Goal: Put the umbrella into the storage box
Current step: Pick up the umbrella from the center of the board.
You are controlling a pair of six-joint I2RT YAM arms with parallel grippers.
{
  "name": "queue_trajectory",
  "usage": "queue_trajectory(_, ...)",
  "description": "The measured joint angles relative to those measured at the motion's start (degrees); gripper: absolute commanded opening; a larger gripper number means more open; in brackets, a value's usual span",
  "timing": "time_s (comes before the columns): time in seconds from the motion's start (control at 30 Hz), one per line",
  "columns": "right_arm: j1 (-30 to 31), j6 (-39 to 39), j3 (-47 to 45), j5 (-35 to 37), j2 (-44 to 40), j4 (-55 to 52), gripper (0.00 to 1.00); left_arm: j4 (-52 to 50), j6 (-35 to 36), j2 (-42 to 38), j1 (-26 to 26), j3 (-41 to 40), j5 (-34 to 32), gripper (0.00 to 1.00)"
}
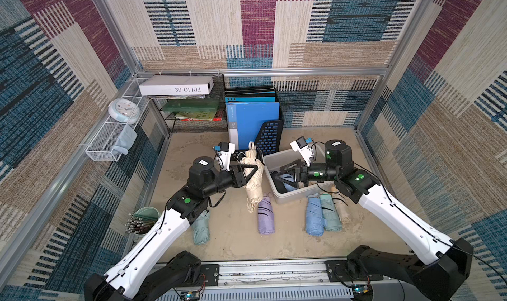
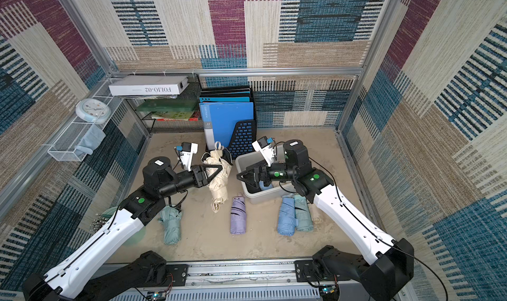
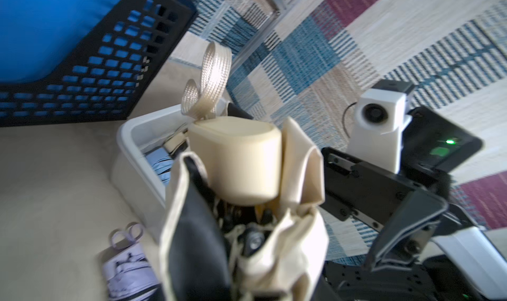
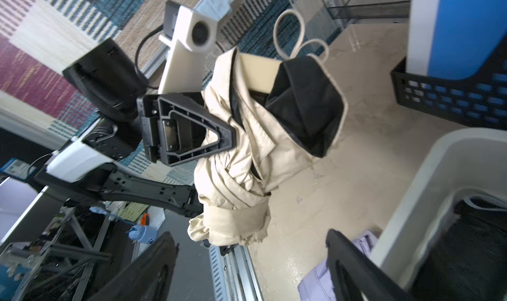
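Note:
A cream umbrella (image 1: 252,187) (image 2: 218,187) with a loop strap hangs nearly upright just left of the storage box, its lower end well above the table. My left gripper (image 1: 251,170) (image 2: 216,170) is shut on its middle. In the left wrist view its cream handle (image 3: 236,162) fills the foreground and hides the jaws. The storage box (image 1: 296,196) (image 2: 263,196) is a pale tub holding a blue umbrella (image 2: 264,187) and something dark. My right gripper (image 1: 284,175) (image 4: 247,269) hovers over the box, open, holding nothing and facing the cream umbrella (image 4: 247,149).
Folded umbrellas lie in front of the box: lilac (image 1: 265,214), blue (image 1: 314,217), mint (image 1: 330,213). Another mint one (image 1: 200,228) lies under the left arm. A black file holder (image 1: 270,138) with blue folders stands behind. A cup of pens (image 1: 144,220) is at left.

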Motion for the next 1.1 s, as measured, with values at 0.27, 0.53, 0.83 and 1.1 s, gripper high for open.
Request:
queue_trajectory(0.27, 3.0, 0.7, 0.2, -5.2, 0.7, 6.3, 0.91, 12.7, -6.1, 1.2, -0.5, 2.0, 9.7, 0.46)
queue_trajectory(0.53, 5.3, 5.1, 0.3, -6.2, 2.6, 15.3, 0.88, 18.9, -8.1, 1.5, -2.4, 2.6, 11.2, 0.46)
queue_trajectory(0.83, 6.3, 11.3, 0.0, -6.6, 4.4, 25.6, 0.71, 21.0, -8.4, 2.8, -4.5, 2.7, 9.9, 0.45)
queue_trajectory(1.1, 6.4, 13.7, -0.5, -5.0, 4.9, 28.7, 0.44, 19.5, -6.0, 2.8, -5.7, 3.9, 6.9, 0.59)
